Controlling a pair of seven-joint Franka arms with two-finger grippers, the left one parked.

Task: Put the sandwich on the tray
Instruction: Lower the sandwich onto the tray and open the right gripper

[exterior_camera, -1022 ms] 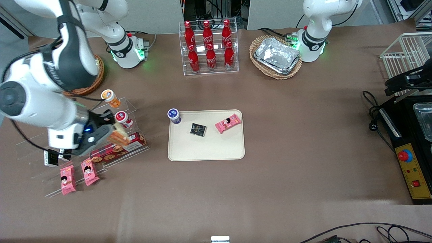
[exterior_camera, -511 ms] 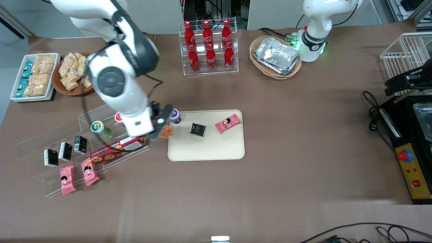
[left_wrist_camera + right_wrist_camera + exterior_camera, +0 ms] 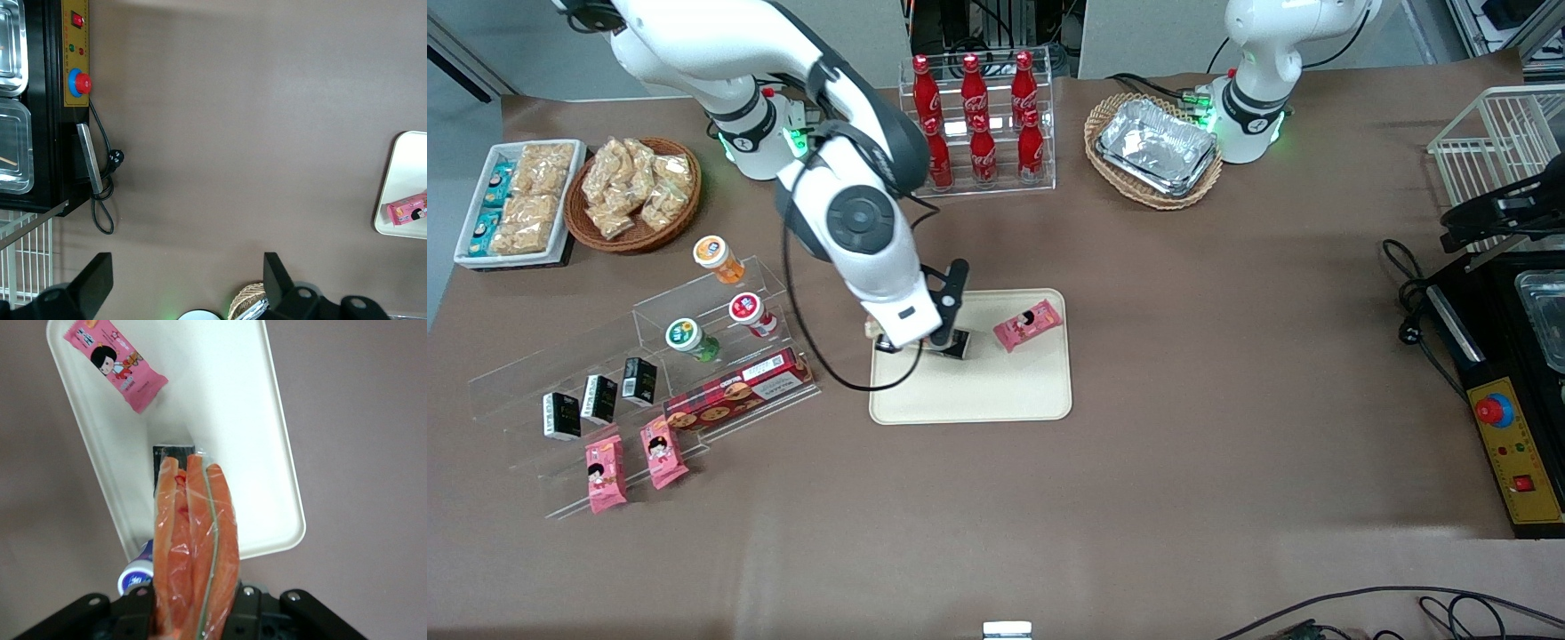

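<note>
My right gripper point(image 3: 195, 603) is shut on the sandwich point(image 3: 197, 540), a clear-wrapped wedge with orange layers and a thin green line, held upright between the fingers. It hangs above the end of the cream tray point(image 3: 996, 391) toward the working arm's end of the table. Under it on the tray point(image 3: 220, 400) lie a small black packet point(image 3: 175, 451) and a pink snack packet point(image 3: 115, 363). A blue-lidded cup point(image 3: 137, 575) stands at the tray's corner. In the front view the arm hides the sandwich almost fully, and the pink packet point(image 3: 1029, 324) lies clear of it.
A stepped acrylic stand point(image 3: 640, 373) with cups, black packets, a biscuit box and pink packets lies toward the working arm's end. A cola bottle rack point(image 3: 978, 124), a wicker basket of foil trays point(image 3: 1154, 147), a snack basket point(image 3: 636, 191) and a white dish point(image 3: 516, 200) line the table's edge by the arms.
The arm has swung from the acrylic stand to above the tray, carrying the sandwich with it. The blue-lidded cup is now hidden by the arm in the front view.
</note>
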